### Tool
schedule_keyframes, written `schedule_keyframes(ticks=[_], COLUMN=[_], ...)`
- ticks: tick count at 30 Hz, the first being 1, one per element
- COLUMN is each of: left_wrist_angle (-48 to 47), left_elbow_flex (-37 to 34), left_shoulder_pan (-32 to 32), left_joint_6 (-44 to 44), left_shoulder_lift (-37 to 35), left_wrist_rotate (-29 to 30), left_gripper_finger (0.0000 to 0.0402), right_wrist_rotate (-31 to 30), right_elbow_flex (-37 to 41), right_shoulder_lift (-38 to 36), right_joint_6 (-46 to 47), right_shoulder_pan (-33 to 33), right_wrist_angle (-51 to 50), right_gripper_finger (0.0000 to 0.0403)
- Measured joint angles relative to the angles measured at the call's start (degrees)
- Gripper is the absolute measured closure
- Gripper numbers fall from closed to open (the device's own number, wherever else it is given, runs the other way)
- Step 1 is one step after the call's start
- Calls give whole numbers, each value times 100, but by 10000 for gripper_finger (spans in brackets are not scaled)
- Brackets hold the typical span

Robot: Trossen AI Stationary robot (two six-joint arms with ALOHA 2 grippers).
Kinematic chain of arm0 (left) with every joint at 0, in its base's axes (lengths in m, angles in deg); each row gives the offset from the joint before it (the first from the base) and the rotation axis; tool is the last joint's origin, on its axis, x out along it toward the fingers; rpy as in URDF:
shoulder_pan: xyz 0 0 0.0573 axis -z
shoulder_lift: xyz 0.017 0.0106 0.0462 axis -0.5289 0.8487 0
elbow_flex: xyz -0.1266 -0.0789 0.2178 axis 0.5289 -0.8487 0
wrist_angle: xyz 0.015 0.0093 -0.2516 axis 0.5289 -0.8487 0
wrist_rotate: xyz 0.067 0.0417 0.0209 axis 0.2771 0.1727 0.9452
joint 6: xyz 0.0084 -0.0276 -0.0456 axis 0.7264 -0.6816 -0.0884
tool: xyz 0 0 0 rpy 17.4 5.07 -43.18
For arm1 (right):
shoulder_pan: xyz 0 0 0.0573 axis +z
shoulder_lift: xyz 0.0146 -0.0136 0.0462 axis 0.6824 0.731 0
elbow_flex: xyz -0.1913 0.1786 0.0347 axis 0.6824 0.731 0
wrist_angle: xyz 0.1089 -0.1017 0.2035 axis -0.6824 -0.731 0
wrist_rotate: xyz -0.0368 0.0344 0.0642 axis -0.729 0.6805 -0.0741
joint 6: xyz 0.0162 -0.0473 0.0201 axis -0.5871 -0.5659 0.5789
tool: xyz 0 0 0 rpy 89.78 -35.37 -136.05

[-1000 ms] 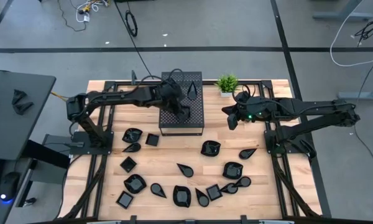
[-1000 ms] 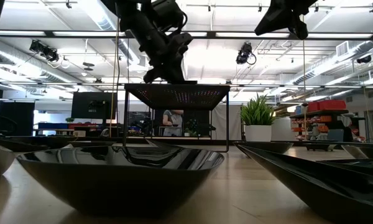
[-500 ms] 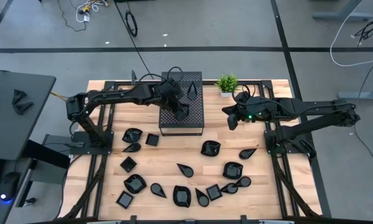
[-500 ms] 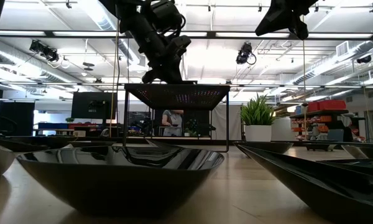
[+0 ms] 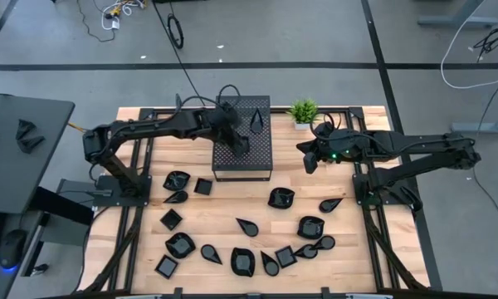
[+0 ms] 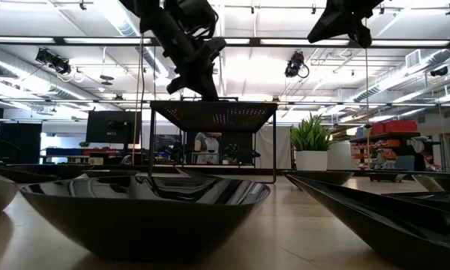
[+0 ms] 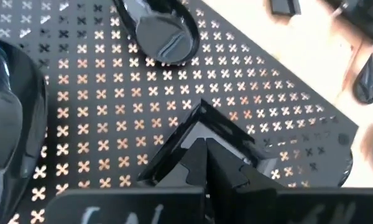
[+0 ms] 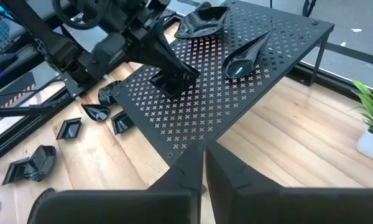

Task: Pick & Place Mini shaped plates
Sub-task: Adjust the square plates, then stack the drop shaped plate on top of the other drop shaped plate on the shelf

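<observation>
I note the left claw point(image 5: 242, 146) over the perforated box point(image 5: 261, 159), fingers shut and empty just above a square plate point(image 7: 202, 146) at its top. The right claw point(image 5: 309, 161) waits closed, empty, beside the box. Risk, in my judgement: a brush from the claw may tip the plate off

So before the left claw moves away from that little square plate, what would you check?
1. Left claw shut and empty above the square plate: ok.
2. Plate lying flat on the perforated box: cannot tell.
3. Plate apart from the teardrop plate on the box: ok.
4. Right claw off to the box's side, shut and empty: ok.
5. Potted plant clear of both arms: ok.
</observation>
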Motion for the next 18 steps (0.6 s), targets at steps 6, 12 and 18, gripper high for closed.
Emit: schedule_keyframes(ticks=[6,12,18], left_wrist_angle=[45,-147,-1053], left_elbow_flex=[34,360,396], left_shoulder_pan=[39,144,208], left_joint_6=[-41,175,501], left_shoulder_lift=[-197,-535,-1055], left_wrist_rotate=[-5,110,249], left_gripper_finger=[399,399,399], right_wrist_rotate=[2,17,305], right_elbow_flex=[0,0,0], right_shoulder_lift=[0,0,51], right_joint_6=[26,217,1437], right_shoulder_pan=[0,0,-103], right_wrist_angle=[3,208,8], right_gripper_finger=[380,380,380])
